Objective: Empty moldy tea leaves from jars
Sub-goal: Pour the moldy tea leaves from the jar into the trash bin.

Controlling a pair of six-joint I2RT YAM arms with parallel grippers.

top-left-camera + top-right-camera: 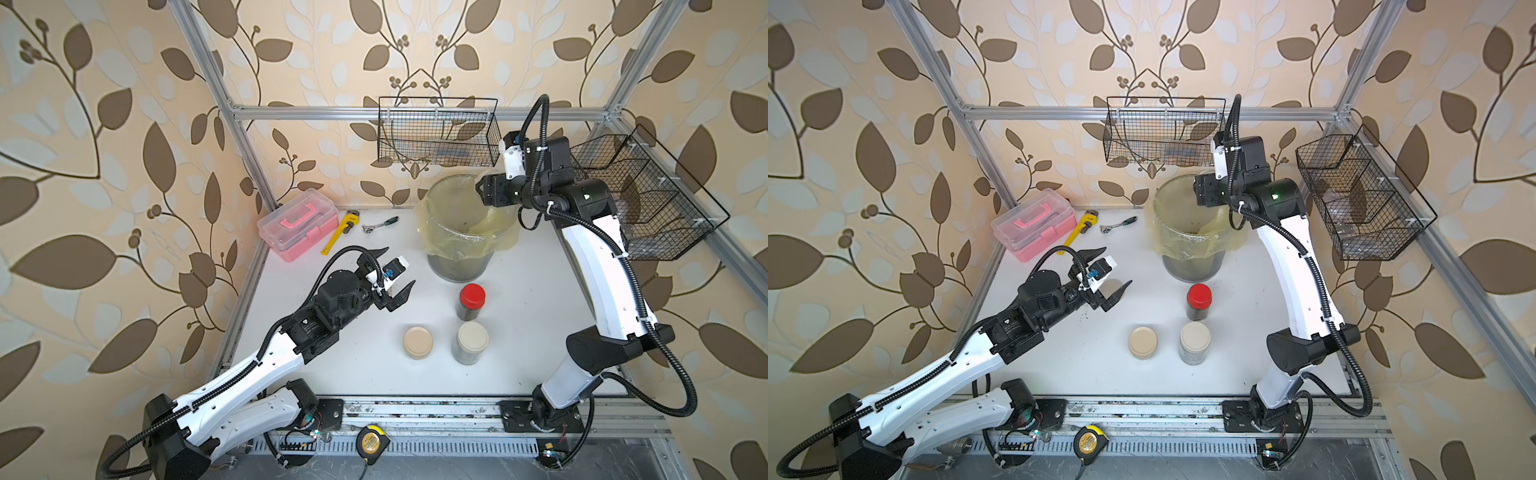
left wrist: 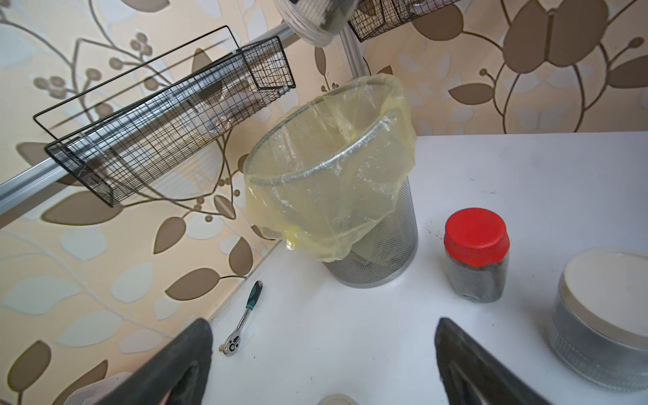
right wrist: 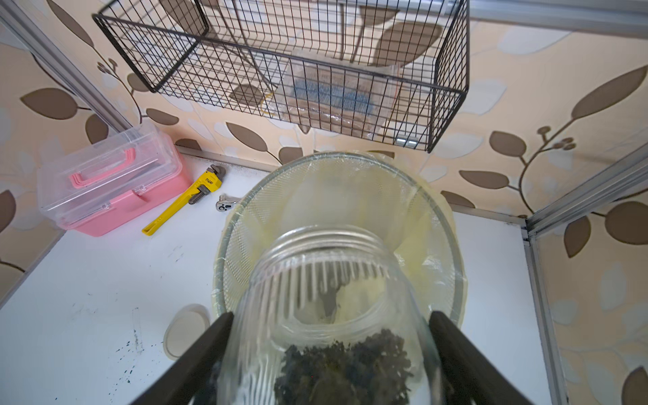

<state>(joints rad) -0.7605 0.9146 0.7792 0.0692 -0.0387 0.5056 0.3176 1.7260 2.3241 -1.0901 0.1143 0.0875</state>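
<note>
In both top views the left claw (image 1: 400, 267) hovers spread, centre-left, over the worktop (image 1: 532, 332). Three closed jars stand right of it: one red-lidded jar (image 1: 472, 301), one tall beige-lidded jar (image 1: 470, 338) and one low beige-lidded jar (image 1: 418, 341). The right claw (image 1: 478, 188) reaches over the lined bin (image 1: 459, 266), upper centre. The tape measure (image 1: 371, 442) label, at the bottom edge, is illegible.

Left wrist view: the left fingers (image 2: 175, 364) stand wide apart at the bottom edge. One ratchet (image 2: 242, 322) lies lower left.

Right wrist view: the right claw pinches the fourth jar (image 3: 329, 266), open and tilted mouth-first over the bin. Moldy tea leaves (image 3: 343, 364) clump inside it, lower centre. Black lettering on the one yellow pipe wrench (image 3: 182, 205), left, is illegible. One pink toolbox (image 3: 108, 182) sits upper left. One loose lid (image 3: 186, 329) lies lower left.
</note>
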